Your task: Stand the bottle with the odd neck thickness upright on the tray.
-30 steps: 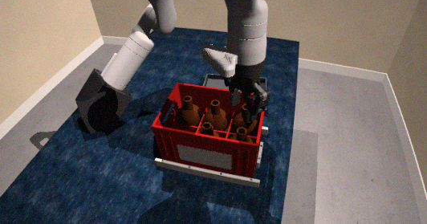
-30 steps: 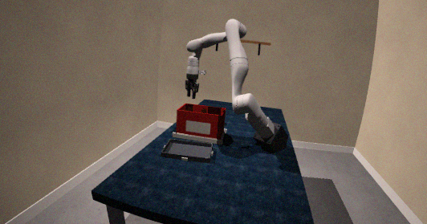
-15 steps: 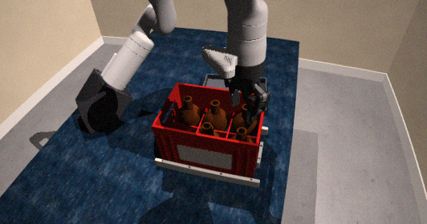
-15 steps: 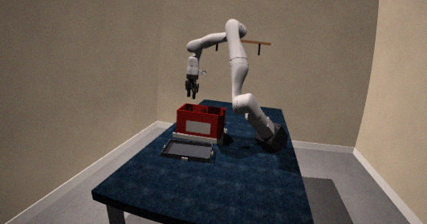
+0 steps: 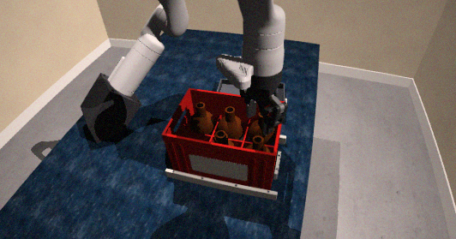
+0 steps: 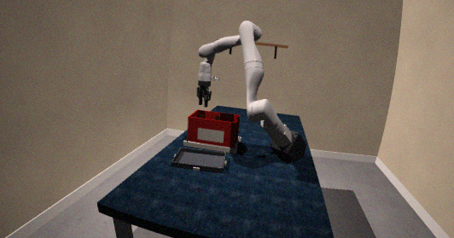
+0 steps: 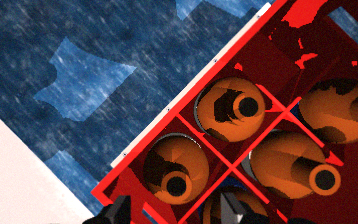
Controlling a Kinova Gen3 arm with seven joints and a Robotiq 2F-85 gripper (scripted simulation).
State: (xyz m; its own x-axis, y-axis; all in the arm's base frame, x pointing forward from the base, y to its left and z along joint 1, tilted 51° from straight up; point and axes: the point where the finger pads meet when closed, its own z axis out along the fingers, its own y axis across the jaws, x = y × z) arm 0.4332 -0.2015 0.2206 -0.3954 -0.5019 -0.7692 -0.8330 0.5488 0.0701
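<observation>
The red crate holds five brown bottles. The back row has a left bottle, a middle bottle and a right bottle, partly hidden by the gripper. The front row has a middle bottle and a right bottle. Neck differences cannot be told. My gripper is open and empty above the crate's right end. The grey tray bears nothing.
The crate and tray stand on the blue table. A pale bar runs along the crate's front foot. The crate's front-left compartment holds no bottle. The tray lies close behind the crate in the top view.
</observation>
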